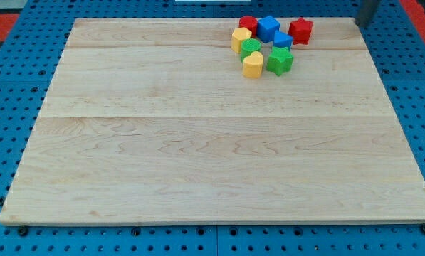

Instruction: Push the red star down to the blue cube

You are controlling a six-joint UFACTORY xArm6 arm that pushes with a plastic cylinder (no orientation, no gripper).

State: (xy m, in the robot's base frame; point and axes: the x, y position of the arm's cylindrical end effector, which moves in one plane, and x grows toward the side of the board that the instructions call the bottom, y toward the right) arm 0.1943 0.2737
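Observation:
The red star (301,30) stands near the view's top, at the right end of a tight cluster of blocks. The blue cube (268,28) is just to its left, with a small gap between them. A second, smaller blue block (282,40) sits below and between the two. My tip (357,23) shows at the view's top right, well to the right of the red star and touching no block.
The cluster also holds another red block (248,23), a yellow block (240,38), a green block (251,48), a second yellow block (253,65) and a green star (279,60). They rest on the wooden board (198,156), which lies on a blue pegboard (6,78).

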